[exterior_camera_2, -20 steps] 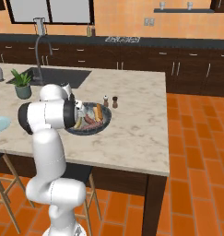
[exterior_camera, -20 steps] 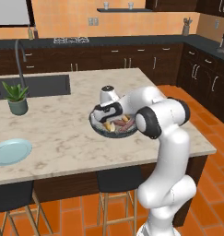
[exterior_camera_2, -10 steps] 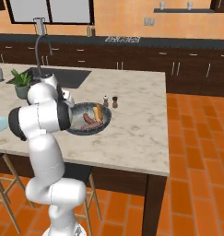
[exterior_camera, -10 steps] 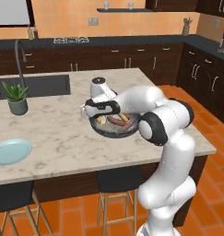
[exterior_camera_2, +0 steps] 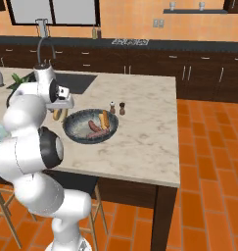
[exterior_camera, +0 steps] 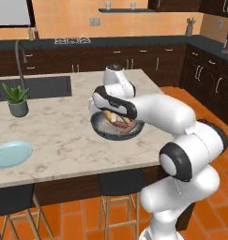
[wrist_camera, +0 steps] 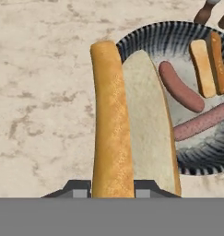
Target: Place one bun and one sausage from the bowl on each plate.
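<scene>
The gripper (wrist_camera: 112, 191) is clenched on a hot dog bun (wrist_camera: 132, 124), which stands lengthwise between the two dark finger tips (wrist_camera: 76, 189) in the hand view, its golden crust on one side and its pale cut face on the other. The bun is held in the air above the marble counter (exterior_camera: 59, 129), just past the rim of the wide dark bowl (exterior_camera_2: 76, 135). In the right base view the held bun (exterior_camera_2: 57, 114) shows below the hand, just left of the bowl. Inside the bowl lie two reddish-brown sausages (wrist_camera: 180, 86), side by side and slightly angled, and a second bun (wrist_camera: 209, 62) near the far rim. A small salt and pepper pair (exterior_camera_2: 116, 107) stands on the counter just beyond the bowl. Toward the left near edge of the counter sits a pale blue plate (exterior_camera: 11, 154), well apart from the bowl. A potted green plant (exterior_camera: 17, 100) stands farther back on the left, beside the dark sink (exterior_camera: 40, 86) with its curved faucet (exterior_camera: 20, 50).
</scene>
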